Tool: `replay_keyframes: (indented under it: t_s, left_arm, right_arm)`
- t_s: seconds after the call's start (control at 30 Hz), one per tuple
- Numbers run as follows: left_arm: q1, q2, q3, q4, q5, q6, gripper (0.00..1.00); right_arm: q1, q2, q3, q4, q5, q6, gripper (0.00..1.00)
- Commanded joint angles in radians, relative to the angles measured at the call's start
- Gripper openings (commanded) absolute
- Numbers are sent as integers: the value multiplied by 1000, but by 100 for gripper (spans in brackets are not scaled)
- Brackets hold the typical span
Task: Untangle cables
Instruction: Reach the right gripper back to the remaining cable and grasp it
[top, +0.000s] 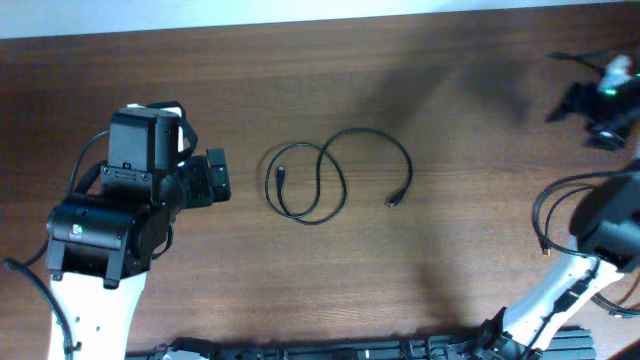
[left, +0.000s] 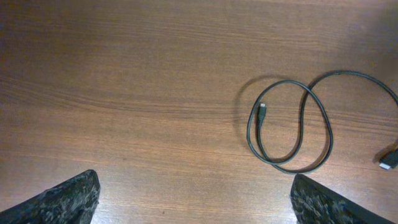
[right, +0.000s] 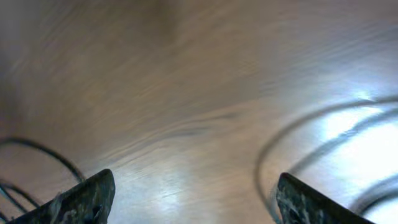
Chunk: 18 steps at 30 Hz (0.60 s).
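Note:
One thin black cable (top: 368, 130) lies on the middle of the brown wooden table (top: 300, 70). It curls into a closed loop on the left and an open arc on the right, crossing itself twice. One small plug (top: 281, 172) lies inside the loop and the other (top: 393, 203) at the arc's end. In the left wrist view the cable (left: 249, 127) lies ahead and to the right. My left gripper (top: 215, 178) (left: 199, 205) is open and empty, left of the loop. My right gripper (top: 585, 105) (right: 196, 199) is open and empty at the far right, well away from the cable.
A second black cable loops on the table beside the right arm. A dark rail (top: 330, 350) runs along the front edge. The right wrist view is blurred, with dark curved lines (right: 267, 155) that I cannot identify.

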<state>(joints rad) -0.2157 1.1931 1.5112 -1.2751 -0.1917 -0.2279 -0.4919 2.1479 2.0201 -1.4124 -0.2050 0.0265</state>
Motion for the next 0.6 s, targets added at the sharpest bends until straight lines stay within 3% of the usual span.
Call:
replay_keyframes:
  t_s: [0.0, 0.17, 0.33, 0.57]
  left_arm:
    - [3, -8, 6, 1, -7, 9, 99]
    - [3, -8, 6, 1, -7, 9, 99]
    - [3, -8, 6, 1, -7, 9, 99]
    - [3, -8, 6, 1, -7, 9, 99]
  right_arm:
    - [207, 4, -71, 66, -13, -76, 83]
    - [553, 4, -105, 227, -20, -86, 96]
    - [833, 4, -104, 379, -196, -294, 99]
    - [991, 72, -105, 528, -256, -311, 99]
